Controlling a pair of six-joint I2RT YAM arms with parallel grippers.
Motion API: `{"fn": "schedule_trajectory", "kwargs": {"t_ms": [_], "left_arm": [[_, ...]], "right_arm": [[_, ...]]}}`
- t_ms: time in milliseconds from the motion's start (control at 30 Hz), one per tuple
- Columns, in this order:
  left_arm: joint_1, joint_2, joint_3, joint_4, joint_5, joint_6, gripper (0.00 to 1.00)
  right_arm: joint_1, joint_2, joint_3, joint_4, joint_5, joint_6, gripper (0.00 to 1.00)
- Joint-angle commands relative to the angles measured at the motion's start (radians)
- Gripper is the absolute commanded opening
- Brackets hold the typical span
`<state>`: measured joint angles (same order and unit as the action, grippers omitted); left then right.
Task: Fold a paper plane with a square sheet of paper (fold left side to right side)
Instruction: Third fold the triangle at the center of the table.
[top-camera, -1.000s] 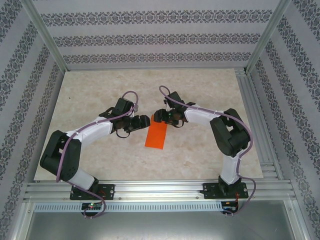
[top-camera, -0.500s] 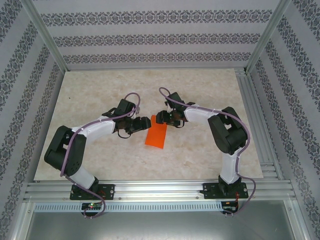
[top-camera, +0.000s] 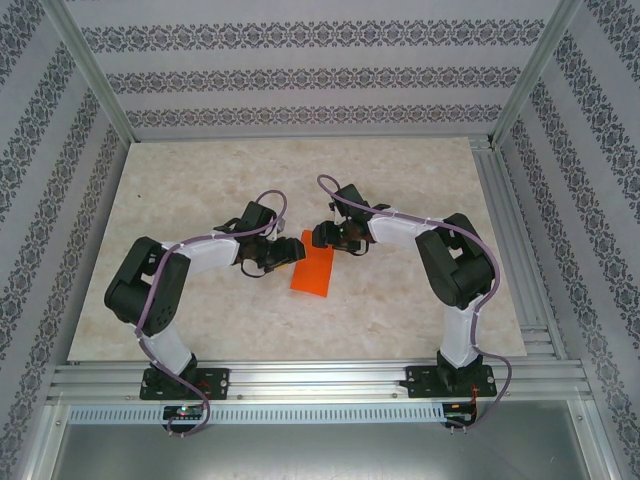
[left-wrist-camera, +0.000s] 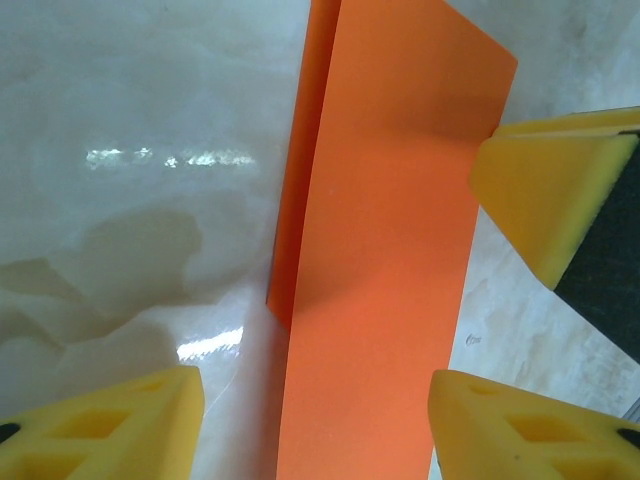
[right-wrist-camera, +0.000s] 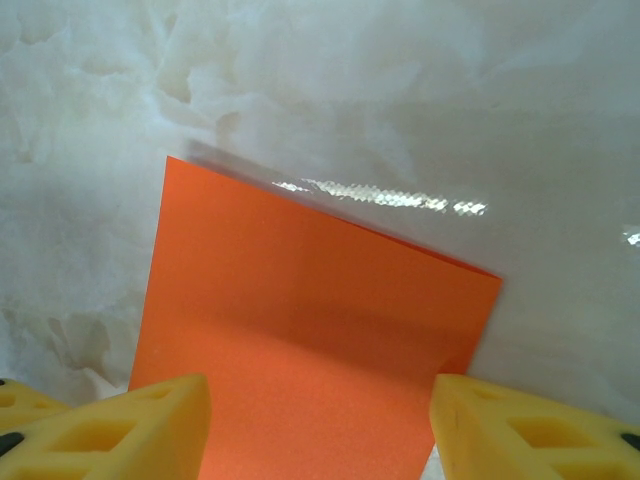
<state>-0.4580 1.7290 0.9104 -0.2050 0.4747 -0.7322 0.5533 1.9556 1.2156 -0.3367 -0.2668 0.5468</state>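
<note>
Two hands sit low over the bench (top-camera: 200, 170), facing each other across its middle. The square sheet of paper (top-camera: 313, 272) lies between and just in front of them. It is folded to a narrow oblong, longer than wide. It lies flat on the pale marbled surface, slightly askew to the bench edges.

Left hand (top-camera: 285, 250): at the sheet's left long edge, near its far end.
- Wrist view: the yellow fingertips (left-wrist-camera: 120, 425) are set well apart. One is clear of the orange strip on its left, the other at its right edge, and the strip runs up the frame between them.
- Jaws open, nothing pinched. Cannot tell whether the tips touch paper or bench.
- Along the strip's left edge a second, darker layer peeks out a little, so the two layers are not flush there.

Right hand (top-camera: 322, 236): at the sheet's far end, just beside the left hand but apart from it.
- Wrist view: its fingertips (right-wrist-camera: 530, 425) are likewise spread, and the sheet reaches in under the gap between them.
- The paper's far edge slants across the frame, with a thin sliver of lower layer showing along it.
- Jaws open, gripping nothing.
- One of its yellow pads (left-wrist-camera: 545, 195) appears in the left wrist view at the strip's right edge. Contact is not clear.

The sheet's visible corners are square.
</note>
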Motion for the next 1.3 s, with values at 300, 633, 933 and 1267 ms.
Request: {"fn": "schedule_trajectory", "kwargs": {"t_ms": [300,633,933,1267], "left_arm": [[0.005,0.061,0.013,0.099,0.064,-0.037,0.55],[-0.01,0.079,0.034,0.116,0.082,-0.045,0.44],[-0.011,0.077,0.045,0.126,0.078,-0.049,0.35],[-0.018,0.055,0.03,0.101,0.062,-0.038,0.19]], "right_arm": [[-0.013,0.035,0.016,-0.016,-0.019,-0.016,0.6],[-0.013,0.042,0.016,-0.012,-0.028,-0.016,0.59],[-0.012,0.043,0.018,-0.012,-0.031,-0.016,0.59],[-0.022,0.008,0.021,-0.01,-0.019,-0.034,0.6]]}}
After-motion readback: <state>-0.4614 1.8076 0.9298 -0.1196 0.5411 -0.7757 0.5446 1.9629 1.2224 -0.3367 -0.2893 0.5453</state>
